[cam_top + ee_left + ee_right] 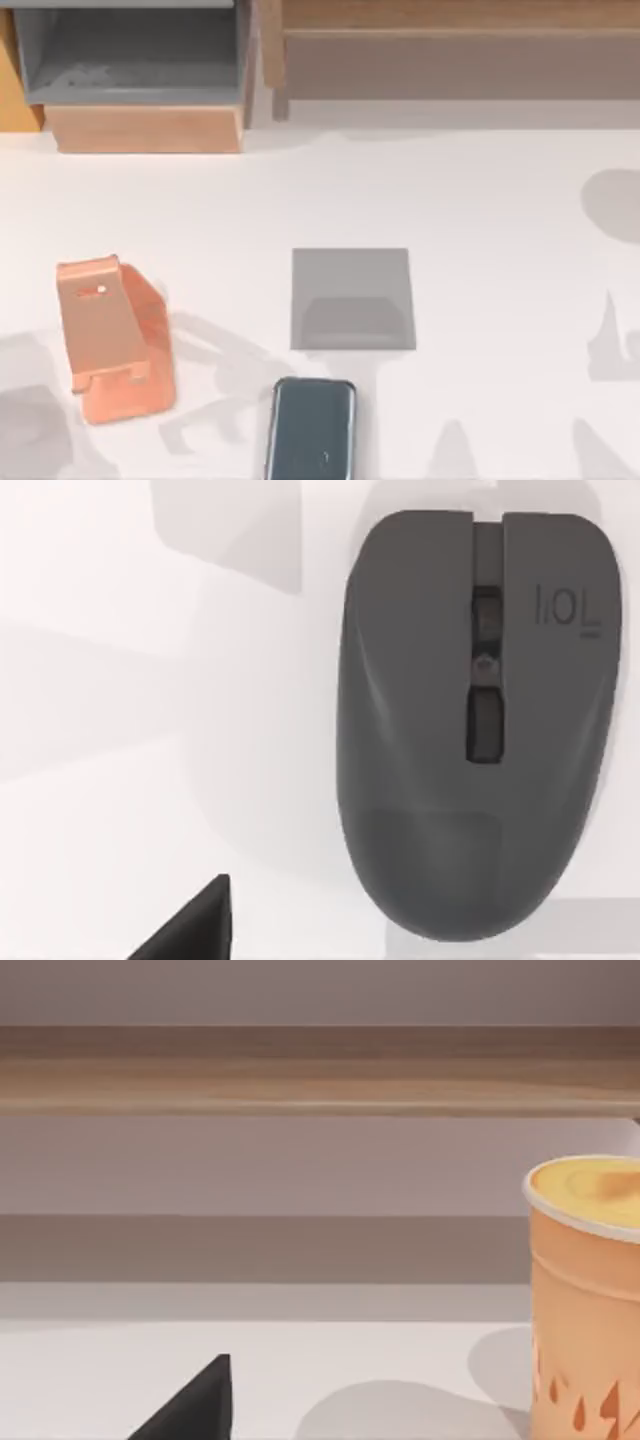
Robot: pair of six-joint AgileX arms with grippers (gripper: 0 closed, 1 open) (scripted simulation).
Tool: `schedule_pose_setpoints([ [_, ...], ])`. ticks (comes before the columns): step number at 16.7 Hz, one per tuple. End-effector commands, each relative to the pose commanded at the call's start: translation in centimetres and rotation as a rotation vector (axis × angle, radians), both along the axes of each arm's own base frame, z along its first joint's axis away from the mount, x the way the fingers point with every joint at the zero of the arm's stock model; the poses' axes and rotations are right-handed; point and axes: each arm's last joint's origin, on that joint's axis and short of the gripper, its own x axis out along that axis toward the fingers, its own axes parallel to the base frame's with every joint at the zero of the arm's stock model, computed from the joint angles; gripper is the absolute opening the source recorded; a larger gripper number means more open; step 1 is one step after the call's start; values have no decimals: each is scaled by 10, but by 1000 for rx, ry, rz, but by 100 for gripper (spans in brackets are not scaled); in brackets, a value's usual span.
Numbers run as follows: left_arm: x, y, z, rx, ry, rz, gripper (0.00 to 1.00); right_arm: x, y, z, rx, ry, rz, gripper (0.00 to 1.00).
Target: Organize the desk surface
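Note:
The desk surface [480, 200] is a broad white tabletop. On its left part lies an orange phone stand [110, 335]. A small grey square pad [352, 298] rests near the middle, and a dark slab-shaped phone [311, 428] lies just in front of it at the near edge. In the left wrist view a dark grey computer mouse [470, 730] lies on the white top, with a black tip of my left gripper [195, 925] off to its side and apart from it. In the right wrist view an orange paper cup [588, 1290] stands upright, apart from the black tip of my right gripper [195, 1405].
Light wooden shelf units line the back edge: an open grey-lined box [140, 60] at the back left and a long low shelf [460, 50] at the back right, the long shelf [300, 1070] also rising behind the cup. Arm shadows fall along the near edge.

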Motion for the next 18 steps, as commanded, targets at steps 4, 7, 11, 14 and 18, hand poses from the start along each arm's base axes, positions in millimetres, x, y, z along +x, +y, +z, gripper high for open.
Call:
schedule_pose_setpoints([
  [4,4,3,-38,6,-10,1,100,0,0,0,0,0,0,100],
  [7,2,2,-67,7,-12,1,100,0,0,0,0,0,0,100],
  [11,-1,1,-80,2,-4,1,100,0,0,0,0,0,0,100],
  [14,-1,1,-80,2,-4,1,92,0,0,0,0,0,0,100],
  [18,-1,1,-80,2,-4,1,62,0,0,0,0,0,0,100],
])
